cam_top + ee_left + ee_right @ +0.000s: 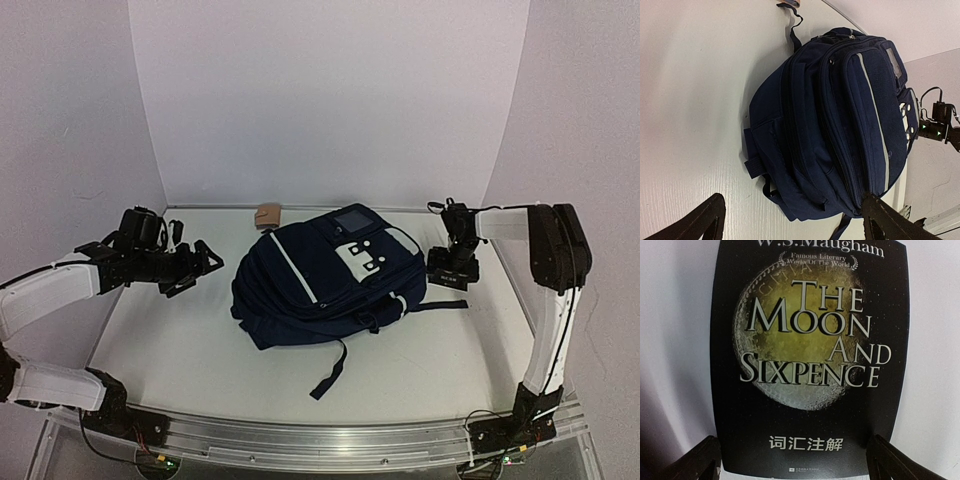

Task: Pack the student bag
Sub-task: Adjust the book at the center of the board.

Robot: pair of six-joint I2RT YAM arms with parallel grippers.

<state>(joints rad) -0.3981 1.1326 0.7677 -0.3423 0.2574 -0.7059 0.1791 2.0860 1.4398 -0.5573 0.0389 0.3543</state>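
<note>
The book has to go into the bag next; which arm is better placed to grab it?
Right. The right fingers stand open directly above the book, beside the student bag. The left fingers are open too, but the bag lies between them and the book.

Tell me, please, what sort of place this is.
Probably a robot test cell: a white table boxed by plain white walls, a left arm and right arm bolted to a metal rail, and the student bag between them.
</note>
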